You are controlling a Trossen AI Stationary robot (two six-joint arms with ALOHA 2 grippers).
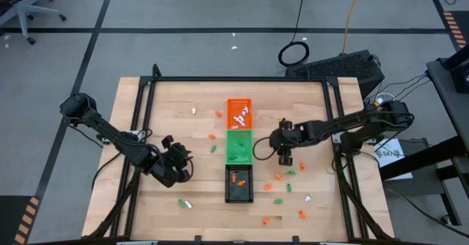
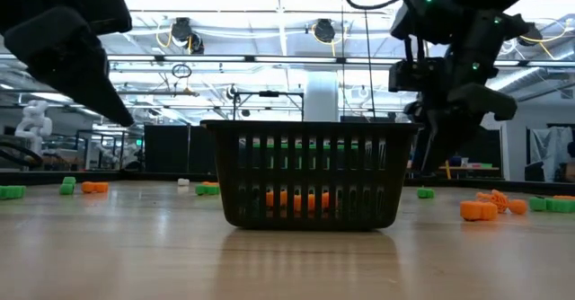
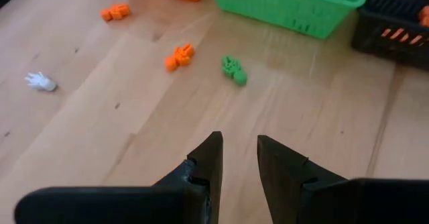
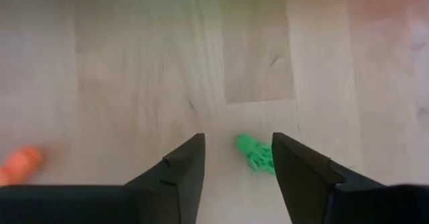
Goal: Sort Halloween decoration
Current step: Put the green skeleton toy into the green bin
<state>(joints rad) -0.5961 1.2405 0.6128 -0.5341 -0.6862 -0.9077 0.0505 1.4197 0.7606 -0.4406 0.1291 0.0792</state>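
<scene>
Right pincer (image 1: 284, 155) is up over the tabletop (image 1: 176, 98) just off the green tray (image 1: 238, 147), at that tray's three o'clock, fingers (image 4: 179, 174) spread apart and holding nothing. Between them lies a green trinket (image 4: 255, 151), flat on the wood and not gripped. An orange trinket (image 4: 22, 161) sits well off to the side.

Left pincer (image 1: 178, 166) hovers at eight o'clock from the green tray, its fingers (image 3: 209, 163) parted by a narrow gap, empty. Ahead of it, an orange piece (image 3: 179, 56) and a green piece (image 3: 234, 69) lie just beside each other, a white one (image 3: 41, 82) farther out.

Down the middle run three trays in a line: orange tray (image 1: 239, 113) at twelve, green in the centre, black tray (image 1: 239, 183) at six. More trinkets are scattered around four o'clock (image 1: 281, 188).
</scene>
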